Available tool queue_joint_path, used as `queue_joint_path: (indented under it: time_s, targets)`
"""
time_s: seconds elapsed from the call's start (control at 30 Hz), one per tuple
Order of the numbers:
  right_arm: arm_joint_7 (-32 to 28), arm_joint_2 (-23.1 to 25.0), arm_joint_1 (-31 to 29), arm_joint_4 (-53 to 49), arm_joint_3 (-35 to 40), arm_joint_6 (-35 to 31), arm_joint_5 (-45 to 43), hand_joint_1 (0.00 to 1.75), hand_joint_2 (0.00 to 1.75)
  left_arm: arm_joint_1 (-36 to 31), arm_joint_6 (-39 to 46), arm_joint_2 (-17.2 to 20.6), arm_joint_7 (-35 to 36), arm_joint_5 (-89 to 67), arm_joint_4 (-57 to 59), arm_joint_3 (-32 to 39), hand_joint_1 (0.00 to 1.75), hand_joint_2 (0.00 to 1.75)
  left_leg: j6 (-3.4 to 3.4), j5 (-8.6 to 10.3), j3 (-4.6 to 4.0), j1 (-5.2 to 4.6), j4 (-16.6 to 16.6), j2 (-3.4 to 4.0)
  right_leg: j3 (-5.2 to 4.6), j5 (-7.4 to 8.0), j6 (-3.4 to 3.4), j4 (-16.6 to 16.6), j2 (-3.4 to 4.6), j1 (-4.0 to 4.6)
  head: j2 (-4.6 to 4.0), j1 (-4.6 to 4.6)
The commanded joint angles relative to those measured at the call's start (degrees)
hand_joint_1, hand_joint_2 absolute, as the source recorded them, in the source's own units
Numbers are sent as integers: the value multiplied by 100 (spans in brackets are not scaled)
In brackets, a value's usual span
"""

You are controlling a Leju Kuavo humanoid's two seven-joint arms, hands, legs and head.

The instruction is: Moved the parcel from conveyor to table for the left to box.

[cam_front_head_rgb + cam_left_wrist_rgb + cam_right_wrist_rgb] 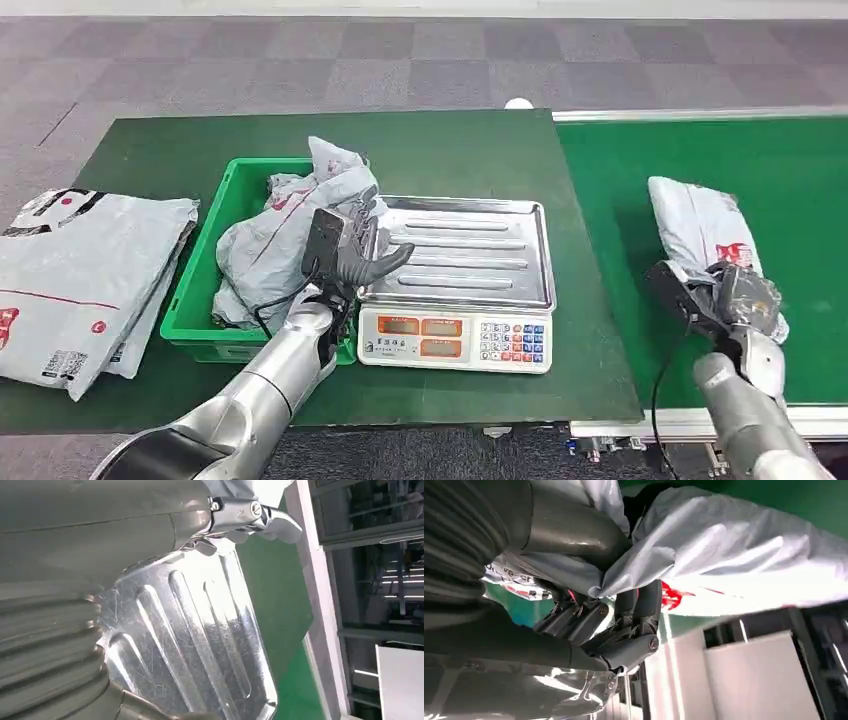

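**Desk:** Start with the big things. What do you have?

**Me:** From the head view I see the green surface (450,150) ahead and the green conveyor (790,200) running along its right side. Flat grey mail bags (80,280) lie on the left end of the surface. Beside them stands a green bin (195,325) with crumpled grey bags (290,220) heaped in it, and just right of the bin sits a weighing scale (455,340) with a bare steel tray (470,255).

**Desk:** And the parcel?

**Me:** The parcel (705,225) is on the conveyor, a grey bag with red print, lying lengthwise with its near end at my right robot hand (735,295). In the right wrist view the dark fingers (644,605) curl under a fold of that bag (734,555) and the thumb presses on it from the other side, so I call it grasped. I cannot tell whether the parcel is lifted off the belt.

**Desk:** Left side?

**Me:** The left robot hand (350,255) hovers over the tray's left edge, next to the bin. Fingers are spread, thumb pointing across the tray, nothing in it. The left wrist view shows the ribbed tray (200,645) right below.
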Motion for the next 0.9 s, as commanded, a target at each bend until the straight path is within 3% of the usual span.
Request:
queue_joint_path:
  time_s: [0.03, 0.07, 0.3, 0.47, 0.63, 0.9]
  targets:
    - [-18, -171, -680, -1132, 1016, 455, -277, 175, 175, -271, 93, 114, 40, -50, 314, 174, 0, 175, 0, -5, 5, -7, 2, 24, -5, 1, -4, 5, 23, -6, 0, 0]
    - [21, -97, -773, -1020, 1160, 397, -302, 175, 175, -272, 91, 117, 47, -53, 310, 180, 0, 175, -2, -7, 11, 0, 0, 54, -3, 12, -5, -1, 53, 1, 0, 0]
    - [-7, 132, -1009, -1041, 1589, 521, -348, 175, 175, -251, 112, 137, 48, -13, 274, 232, 0, 175, -1, -3, 20, 4, -6, 53, 5, 13, -7, -8, 52, 6, 0, 0]
    - [-92, 377, -716, -1580, 2131, 823, -380, 175, 175, -240, 103, 154, 32, -10, 278, 254, 0, 175, -1, -4, 21, 7, -7, 48, 10, 10, -6, -10, 48, 9, 0, 0]
    - [-38, 572, -429, -2109, 2960, 559, -51, 175, 175, -277, 80, 156, 63, 19, 303, 308, 0, 175, -3, -3, 21, 12, -10, 45, 13, 12, -8, -13, 46, 13, 0, 0]
    - [-21, 693, -151, -2513, 3268, 614, 23, 175, 175, -287, 96, 172, 56, -5, 308, 304, 0, 175, 1, 1, 13, 8, -7, 23, 8, 7, -4, -8, 23, 9, 0, 0]
